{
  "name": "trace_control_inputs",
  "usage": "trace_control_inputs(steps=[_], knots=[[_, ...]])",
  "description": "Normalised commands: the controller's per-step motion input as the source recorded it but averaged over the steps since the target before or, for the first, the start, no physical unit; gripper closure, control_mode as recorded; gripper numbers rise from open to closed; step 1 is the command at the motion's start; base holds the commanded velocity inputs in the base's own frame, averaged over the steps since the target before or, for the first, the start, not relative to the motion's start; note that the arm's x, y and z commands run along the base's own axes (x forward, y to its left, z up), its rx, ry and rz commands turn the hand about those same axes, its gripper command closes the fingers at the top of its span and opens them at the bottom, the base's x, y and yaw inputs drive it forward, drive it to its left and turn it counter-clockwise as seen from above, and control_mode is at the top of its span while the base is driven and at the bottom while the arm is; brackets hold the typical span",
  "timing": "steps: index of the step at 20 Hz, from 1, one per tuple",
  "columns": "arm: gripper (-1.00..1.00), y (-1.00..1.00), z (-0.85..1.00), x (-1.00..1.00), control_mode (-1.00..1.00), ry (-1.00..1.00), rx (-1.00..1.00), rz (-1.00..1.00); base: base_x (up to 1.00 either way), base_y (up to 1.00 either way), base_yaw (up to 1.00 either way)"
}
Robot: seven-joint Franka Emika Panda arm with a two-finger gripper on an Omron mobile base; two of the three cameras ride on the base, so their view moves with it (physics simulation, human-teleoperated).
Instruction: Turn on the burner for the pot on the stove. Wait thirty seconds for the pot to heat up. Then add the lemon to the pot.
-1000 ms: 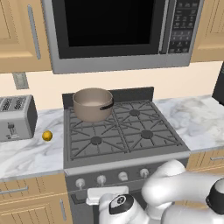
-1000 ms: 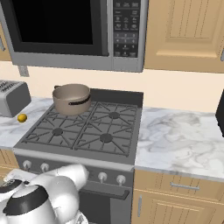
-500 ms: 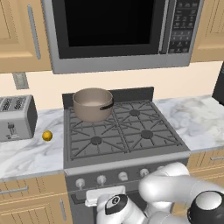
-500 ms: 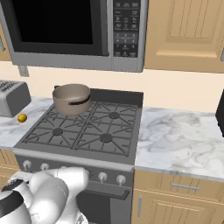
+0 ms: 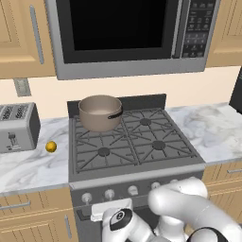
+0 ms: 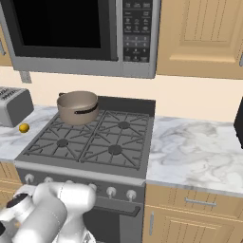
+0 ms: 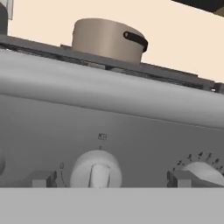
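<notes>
The taupe pot (image 5: 100, 112) with its black handle stands on the back left burner of the grey stove (image 5: 142, 172); the pot hides that burner's cap. It also shows in the right base view as the pot (image 6: 77, 107) and over the stove's front edge in the hand view as the pot (image 7: 107, 39). The small yellow lemon (image 5: 51, 147) lies on the counter left of the stove. My gripper (image 7: 112, 178) is open, low in front of the control panel. A silver knob (image 7: 96, 170) sits between its fingertips (image 7: 43, 178), and I see no contact.
A toaster (image 5: 16, 126) stands at the far left on the marble counter (image 5: 28, 168), and a microwave (image 5: 127, 33) hangs above the stove. Another knob (image 7: 201, 171) is right of the gripper. My white arm (image 5: 184, 208) folds low before the oven door.
The arm has shifted slightly in front of the stove, the hand edging a little left and up. Pot and lemon have not moved.
</notes>
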Motion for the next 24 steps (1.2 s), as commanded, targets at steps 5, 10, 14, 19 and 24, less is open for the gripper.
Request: trace_control_inputs(steps=[5,10,14,19,24], knots=[[-1.0,0.0,-0.16,0.24,-1.0,-0.05,0.01,0.0,0.0,0.0,0.0],[-1.0,0.0,-0.23,0.28,-1.0,-0.03,0.01,0.01,0.0,0.0,0.0],[-1.0,0.0,-0.25,0.28,-1.0,-0.02,0.01,0.01,0.0,0.0,0.0],[1.0,0.11,-0.06,0.17,-1.0,-0.05,0.0,0.03,0.0,0.0,0.0],[1.0,0.01,0.07,0.0,-1.0,-0.18,0.0,0.06,0.0,0.0,0.0]])
